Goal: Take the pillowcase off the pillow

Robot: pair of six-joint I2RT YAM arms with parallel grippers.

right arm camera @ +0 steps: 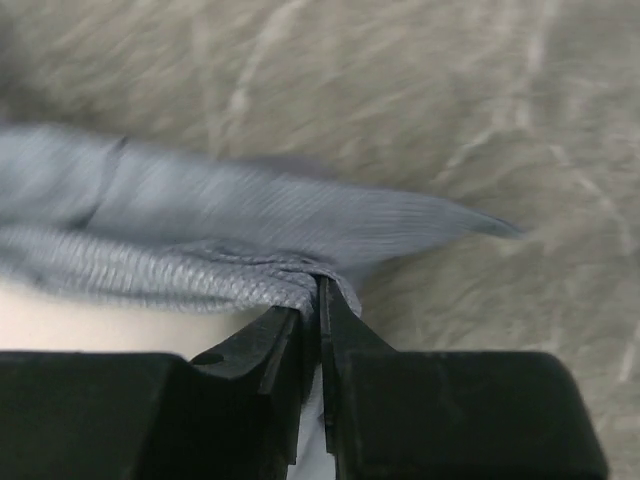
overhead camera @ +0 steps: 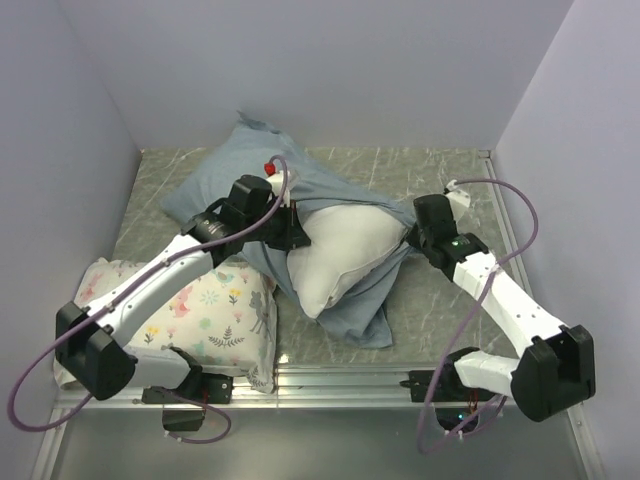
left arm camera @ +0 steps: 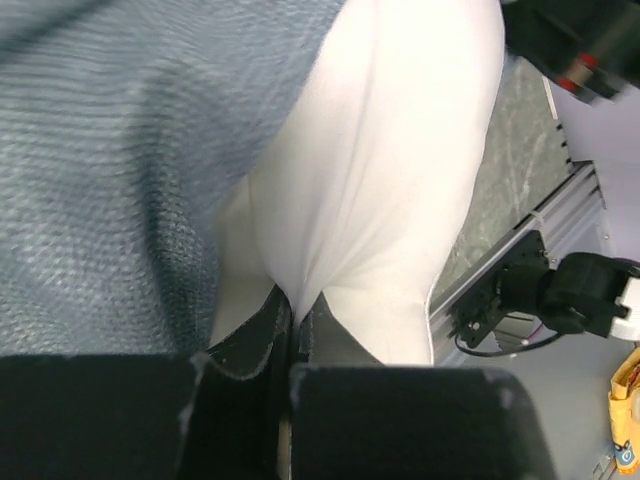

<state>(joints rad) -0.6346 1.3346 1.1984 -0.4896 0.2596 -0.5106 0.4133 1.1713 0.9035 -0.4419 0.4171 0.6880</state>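
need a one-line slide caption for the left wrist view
Left gripper shut on a fold of the white pillow, with the blue-grey pillowcase lying against it on the left.

Far end of pillow [overhead camera: 345, 252] under pillowcase [overhead camera: 225, 185]

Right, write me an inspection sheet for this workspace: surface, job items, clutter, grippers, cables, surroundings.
Surface: grey marbled table, partly covered by fabric.
Job's things: blue-grey pillowcase bunched at far left, still wrapped around the white pillow, which is partly exposed.
Clutter: floral-print pillow at near left.
Grippers: left gripper pinching the pillow; right gripper pinching the pillowcase edge.
Cables: purple cables looping off both arms.
Surroundings: plain lilac walls; metal rail along the near edge.
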